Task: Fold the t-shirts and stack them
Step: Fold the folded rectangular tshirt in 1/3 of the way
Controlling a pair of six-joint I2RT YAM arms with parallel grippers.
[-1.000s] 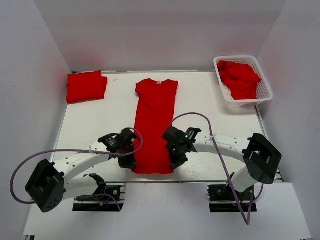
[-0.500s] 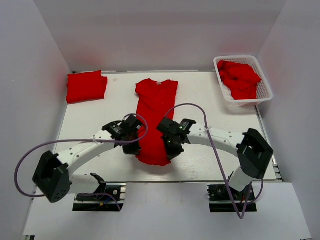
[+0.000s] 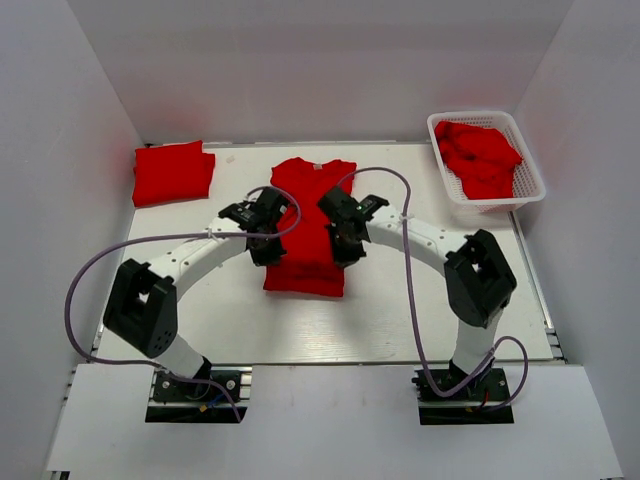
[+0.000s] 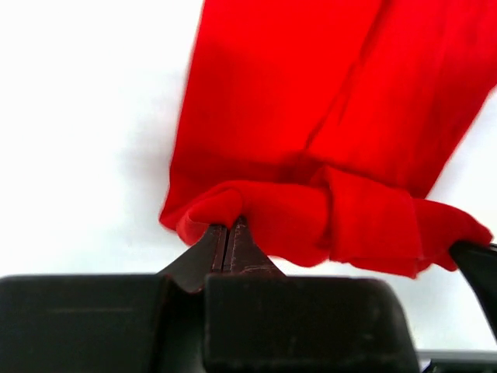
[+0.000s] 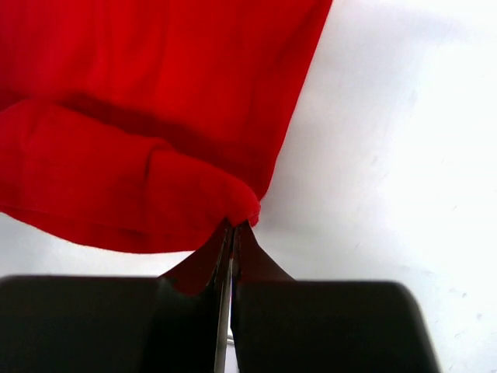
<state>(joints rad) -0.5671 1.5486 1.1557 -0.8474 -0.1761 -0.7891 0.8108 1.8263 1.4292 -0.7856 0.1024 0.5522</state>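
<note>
Since a second ago both arms have swung from the near edge of the table (image 3: 420,290) out toward its middle, carrying the near hem of the long, narrow t-shirt (image 3: 310,195) with them. The garment, which lay stretched to the near edge, is now doubled on itself, and its near limit is a rounded fold at mid-table.

The left gripper (image 3: 267,256) is over the shirt's left edge, the right gripper (image 3: 346,256) over its right edge, both level with each other. In the left wrist view the left gripper (image 4: 227,233) has its jaws pressed together on a bunched corner of the red cloth (image 4: 311,116), which rolls away to the right. In the right wrist view the right gripper (image 5: 233,229) likewise pinches a corner of the t-shirt (image 5: 155,78) between closed jaws.

The collar end lies flat near the far wall, centre.

A folded t-shirt (image 3: 172,173) rests at the far left corner, well apart from the arms. At the far right a white lattice basket (image 3: 497,203) holds crumpled t-shirts (image 3: 480,155).
</note>
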